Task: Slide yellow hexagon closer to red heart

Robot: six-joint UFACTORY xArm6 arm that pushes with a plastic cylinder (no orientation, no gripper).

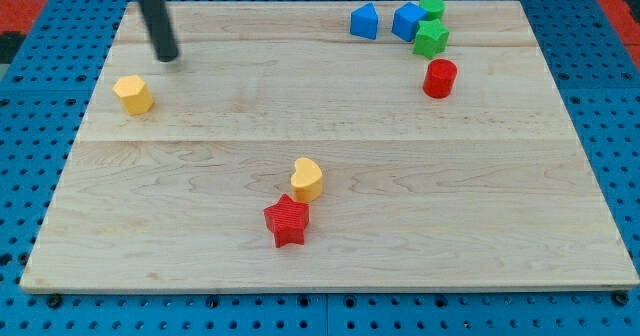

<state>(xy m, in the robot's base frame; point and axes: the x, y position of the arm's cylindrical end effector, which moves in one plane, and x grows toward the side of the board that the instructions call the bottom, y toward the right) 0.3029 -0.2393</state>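
Observation:
The yellow hexagon [133,94] lies near the board's left edge, in the upper part of the view. My tip [167,58] rests on the board just above and to the right of it, a small gap apart. A red star [287,221] lies at the lower middle, touching a yellow heart [307,179] just above it. A red rounded block [439,78] stands at the upper right; I cannot make out its exact shape.
The wooden board [330,266] lies on a blue pegboard. At the upper right sit two blue blocks [364,21] [407,21], a green cylinder [432,6] and a green block [431,39], close together.

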